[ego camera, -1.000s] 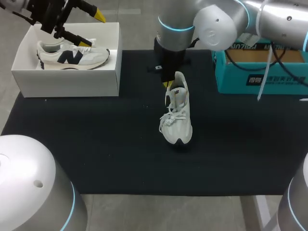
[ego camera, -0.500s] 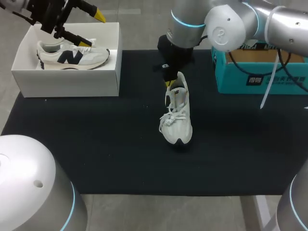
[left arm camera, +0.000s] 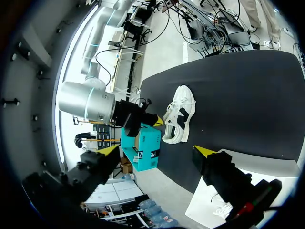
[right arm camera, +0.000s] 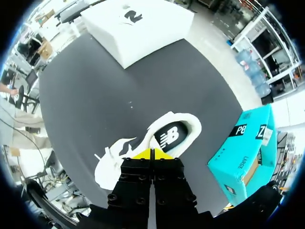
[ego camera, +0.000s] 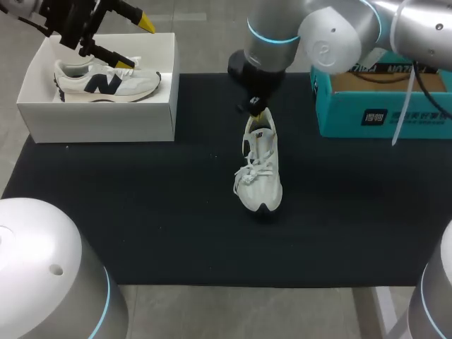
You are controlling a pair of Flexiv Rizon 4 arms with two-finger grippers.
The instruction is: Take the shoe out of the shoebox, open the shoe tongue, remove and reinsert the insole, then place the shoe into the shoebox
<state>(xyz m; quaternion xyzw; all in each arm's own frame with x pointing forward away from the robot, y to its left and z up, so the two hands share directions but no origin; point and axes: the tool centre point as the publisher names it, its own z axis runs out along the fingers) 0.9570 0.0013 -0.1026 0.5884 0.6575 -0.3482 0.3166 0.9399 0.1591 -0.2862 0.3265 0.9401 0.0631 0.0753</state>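
A white shoe [ego camera: 260, 168] lies on the black mat [ego camera: 141, 212], toe towards the front edge; its insole [right arm camera: 169, 137] shows in the opening. My right gripper [ego camera: 258, 113] hangs shut just over the heel, nothing between its yellow tips [right arm camera: 152, 153]. The white shoebox [ego camera: 99, 121] stands at the far left with a second shoe [ego camera: 106, 82] inside. My left gripper [ego camera: 131, 44] is open above that box, holding nothing. From the left wrist view its gripper [left arm camera: 158, 151] is spread wide, with the shoe [left arm camera: 179, 121] and my right gripper [left arm camera: 155, 121] far ahead.
A teal cardboard box [ego camera: 381, 106] stands at the mat's far right, close behind my right arm; it also shows beside the shoe [right arm camera: 243, 148]. The white shoebox [right arm camera: 143, 33] lies beyond the shoe in the right wrist view.
My right gripper has shifted from the left side of the heel to a spot slightly right, over the heel. The shoe and the left arm have not moved.
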